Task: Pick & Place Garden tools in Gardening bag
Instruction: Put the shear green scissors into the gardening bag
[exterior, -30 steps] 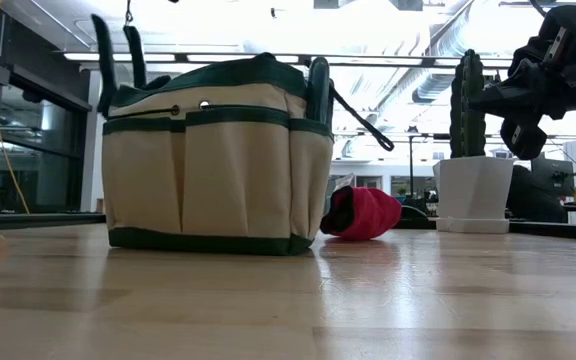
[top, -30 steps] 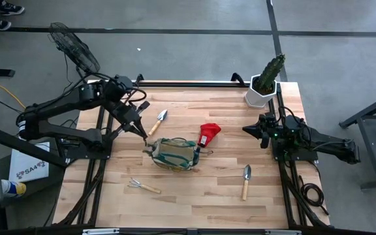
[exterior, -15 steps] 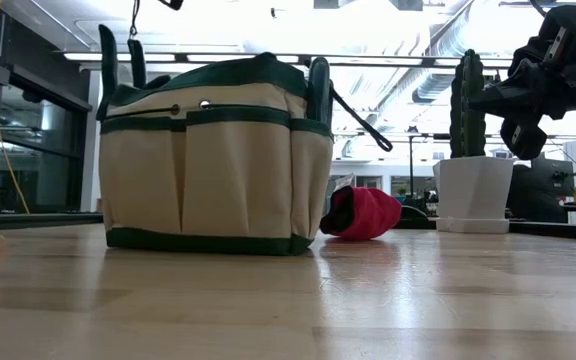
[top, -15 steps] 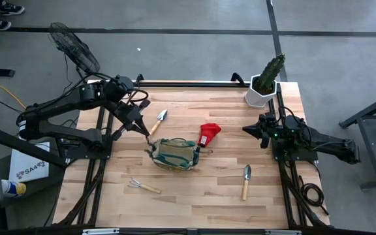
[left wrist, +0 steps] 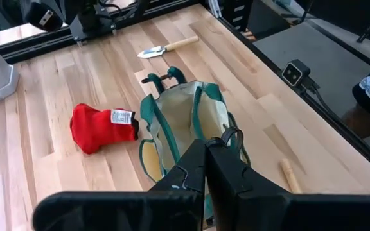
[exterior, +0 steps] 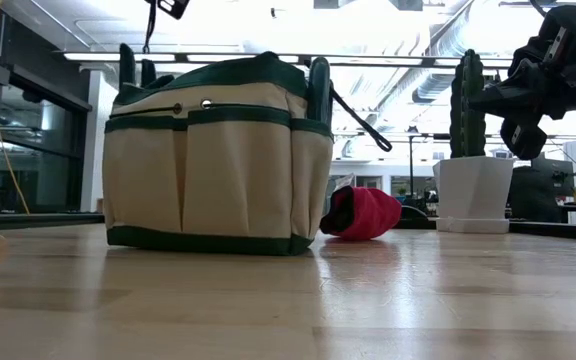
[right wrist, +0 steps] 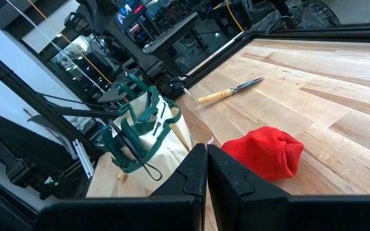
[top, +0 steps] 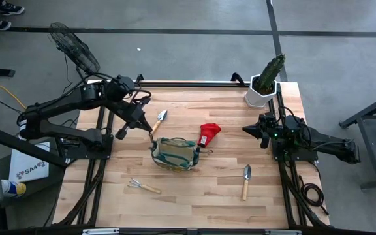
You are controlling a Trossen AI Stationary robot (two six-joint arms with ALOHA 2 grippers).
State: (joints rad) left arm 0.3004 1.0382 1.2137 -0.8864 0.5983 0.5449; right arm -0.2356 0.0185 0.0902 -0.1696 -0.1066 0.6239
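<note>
the gardening bag (top: 175, 153) stands upright near the middle of the wooden tabletop (top: 207, 196), mouth open upward, its dark green handles sticking up. the left gripper (top: 150, 132) hangs just above the bag's left end, fingers (left wrist: 191, 168) pressed together with a thin dark strap or cord of the bag looped right at their tips; whether they actually pinch it i can't tell. a trowel (top: 158, 121) lies just behind that gripper on the tabletop. the red glove-like piece (top: 208, 134) lies beside the bag's far right corner. a second trowel (top: 245, 181) lies well off toward the front right, and the hand rake (top: 143, 186) lies in front of the bag. the right gripper (top: 247, 129) waits at the right edge, off the surface, fingers (right wrist: 194, 170) closed on nothing, near the cactus (top: 269, 73) in its white pot (top: 258, 95).
</note>
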